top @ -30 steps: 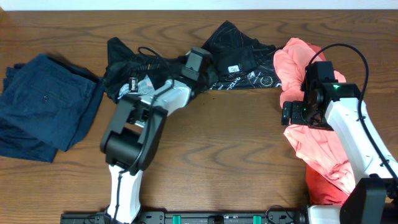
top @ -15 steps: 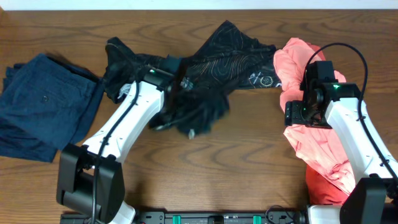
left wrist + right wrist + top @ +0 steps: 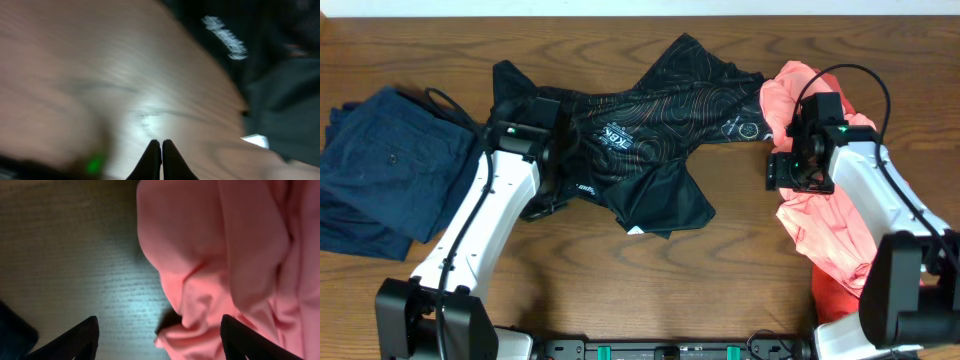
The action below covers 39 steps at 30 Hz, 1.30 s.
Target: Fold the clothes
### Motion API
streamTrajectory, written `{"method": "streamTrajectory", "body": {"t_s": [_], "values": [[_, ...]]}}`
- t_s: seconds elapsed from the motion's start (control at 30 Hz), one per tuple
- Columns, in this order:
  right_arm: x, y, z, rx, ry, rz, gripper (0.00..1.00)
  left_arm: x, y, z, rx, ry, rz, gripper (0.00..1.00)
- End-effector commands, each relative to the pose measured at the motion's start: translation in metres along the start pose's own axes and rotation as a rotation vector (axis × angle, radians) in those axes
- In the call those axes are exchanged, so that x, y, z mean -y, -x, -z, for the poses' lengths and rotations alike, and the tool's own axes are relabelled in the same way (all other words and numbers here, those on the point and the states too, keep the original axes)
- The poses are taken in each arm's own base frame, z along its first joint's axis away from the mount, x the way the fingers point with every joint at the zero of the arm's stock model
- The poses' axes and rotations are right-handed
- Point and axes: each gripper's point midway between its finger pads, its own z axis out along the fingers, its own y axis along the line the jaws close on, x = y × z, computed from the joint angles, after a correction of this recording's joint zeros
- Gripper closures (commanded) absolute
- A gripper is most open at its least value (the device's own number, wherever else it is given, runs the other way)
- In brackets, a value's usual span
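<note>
Item 1: The jersey (image 3: 650, 120) lies spread along the far edge of the table (image 3: 720, 280), running from left of centre to right of centre. One flap reaches toward the table's middle.

Item 2: The second garment (image 3: 835, 235) lies heaped at the right side, from the far edge down toward the near right corner. It touches the jersey's right end.

Item 3: Folded trousers (image 3: 390, 170) lie at the left edge, just beside the jersey's left end.

Item 4: The left tool (image 3: 542, 205) stands at the jersey's near left border. The right tool (image 3: 788, 172) stands at the second garment's left border, partly over bare table.
</note>
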Motion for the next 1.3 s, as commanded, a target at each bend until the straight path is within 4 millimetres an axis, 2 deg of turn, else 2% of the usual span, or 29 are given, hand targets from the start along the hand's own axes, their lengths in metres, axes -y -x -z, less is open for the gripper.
{"method": "streamTrajectory", "body": {"t_s": [0.0,0.03,0.13,0.27,0.33,0.37,0.47,0.6,0.77,0.87,0.93,1.0,1.03,1.13,1.2,1.27], "values": [[0.004,0.008,-0.006,0.013,0.015,0.018,0.24,0.024,-0.021,-0.011,-0.093,-0.120,-0.024,0.87],[0.002,0.011,-0.010,0.021,0.022,0.044,0.24,0.027,-0.023,-0.017,-0.096,-0.131,-0.009,0.75],[-0.007,0.020,-0.023,0.039,0.070,0.103,0.26,0.036,-0.032,-0.031,-0.117,-0.169,0.024,0.73],[-0.007,0.036,-0.045,0.073,0.069,0.096,0.31,0.069,-0.048,-0.046,-0.157,-0.324,-0.031,0.71],[-0.009,0.048,-0.052,0.114,0.073,0.093,0.31,0.076,-0.054,-0.058,-0.144,-0.344,-0.036,0.51],[-0.009,0.054,-0.054,0.138,0.075,0.094,0.31,0.078,-0.056,-0.062,-0.141,-0.349,-0.031,0.45],[-0.007,0.068,-0.054,0.195,0.054,0.096,0.30,0.085,-0.062,-0.074,-0.135,-0.367,-0.008,0.39],[0.017,0.077,-0.052,0.226,-0.047,0.068,0.28,0.099,-0.061,-0.084,-0.092,-0.404,-0.038,0.38],[0.045,0.076,-0.051,0.221,-0.076,0.006,0.26,0.096,-0.054,-0.101,-0.048,-0.332,0.001,0.38],[0.066,0.076,-0.050,0.219,-0.092,-0.045,0.25,0.105,-0.047,-0.112,-0.030,-0.354,-0.002,0.38],[0.088,0.074,-0.049,0.217,-0.123,-0.090,0.25,0.115,-0.039,-0.118,-0.007,-0.382,-0.006,0.38],[0.113,0.070,-0.047,0.208,-0.172,-0.140,0.25,0.123,-0.032,-0.123,0.014,-0.407,-0.009,0.42],[0.130,0.066,-0.045,0.202,-0.214,-0.185,0.24,0.126,-0.029,-0.124,0.025,-0.419,-0.009,0.52],[0.184,0.044,-0.038,0.170,-0.346,-0.361,0.21,0.127,-0.016,-0.119,0.067,-0.445,-0.027,0.94],[0.210,0.030,-0.036,0.154,-0.361,-0.489,0.20,0.119,-0.007,-0.115,0.075,-0.440,-0.007,0.94],[0.227,0.018,-0.035,0.139,-0.340,-0.585,0.18,0.101,0.003,-0.110,0.072,-0.416,0.034,0.94]]}}
